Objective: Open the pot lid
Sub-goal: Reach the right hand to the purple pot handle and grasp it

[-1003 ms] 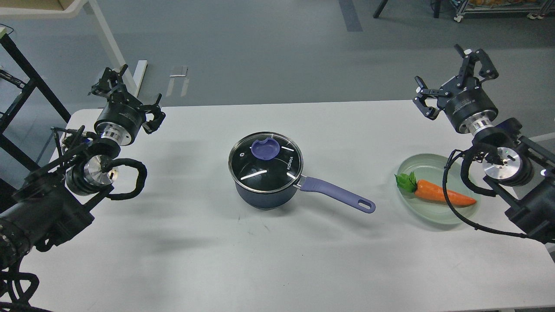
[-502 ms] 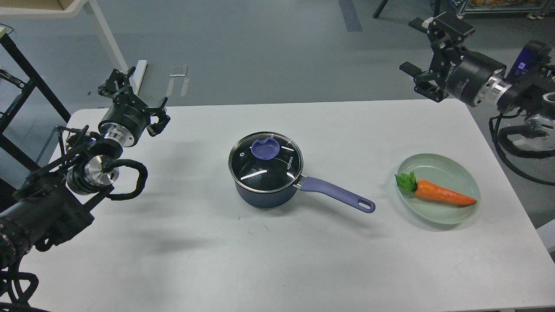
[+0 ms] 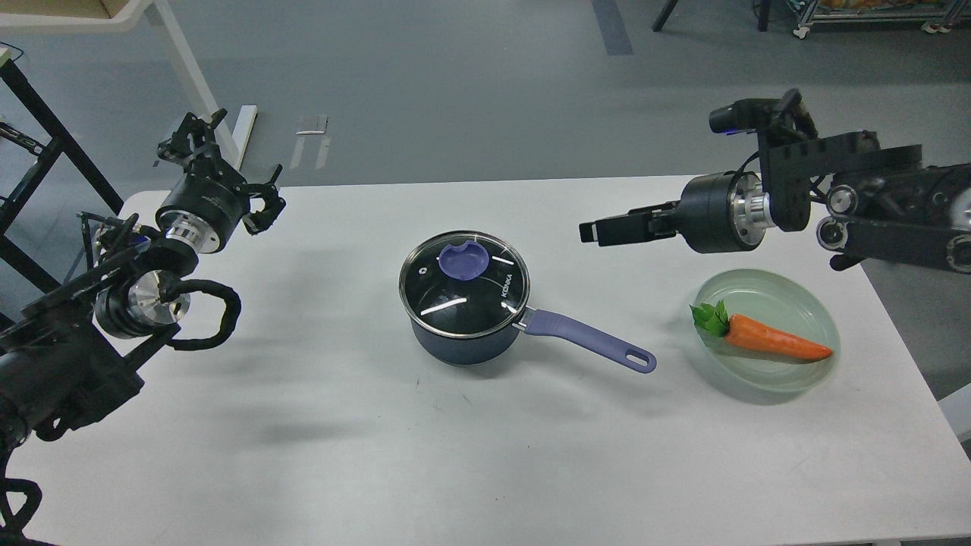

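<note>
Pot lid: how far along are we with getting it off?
Nothing is done yet: the glass lid sits closed on the pot, its purple knob untouched. In hand: the right tool points toward the pot from the right, apart from it and holding nothing. The left tool is off at the table's far left corner. Left: reach the knob, grip, lift.

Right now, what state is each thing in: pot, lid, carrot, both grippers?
Pot: upright on the table, handle toward the plate.
Lid: on the pot, closed.
Carrot: lying in the plate.
Left gripper: open, empty.
Right gripper: seen side-on, fingers indistinguishable, empty, pointing toward the lid.
</note>
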Controlling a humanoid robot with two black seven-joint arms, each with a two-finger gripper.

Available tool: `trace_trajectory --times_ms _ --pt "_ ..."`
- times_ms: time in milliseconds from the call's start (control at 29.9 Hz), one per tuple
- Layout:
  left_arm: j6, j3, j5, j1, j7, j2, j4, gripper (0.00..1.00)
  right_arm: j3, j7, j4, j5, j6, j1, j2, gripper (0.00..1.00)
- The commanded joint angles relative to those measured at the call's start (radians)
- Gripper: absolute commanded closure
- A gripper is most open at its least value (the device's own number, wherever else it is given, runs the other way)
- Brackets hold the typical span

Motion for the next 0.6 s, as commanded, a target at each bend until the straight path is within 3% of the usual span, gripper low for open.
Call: trace_trajectory --times_ms 0,234,301,568 --pt "-0.006 0.001 -0.001 0.001 0.0 0.012 0.0 0.0 -0.086 0.0 0.021 -0.077 -0.028 0.022 0.094 0.04" --pt "-0.012 -0.001 -0.001 0.001 -0.008 0.017 0.0 0.0 -0.225 0.002 0.036 -0.145 -0.063 0.039 0.261 0.1" --pt "-0.013 -0.002 -0.001 0.001 -0.008 0.017 0.0 0.0 -0.256 0.0 0.034 -0.149 -0.075 0.039 0.295 0.16" --pt "-0.013 -0.002 -0.001 -0.003 -0.006 0.015 0.0 0.0 -0.27 -0.012 0.028 -0.174 -0.078 0.039 0.309 0.33"
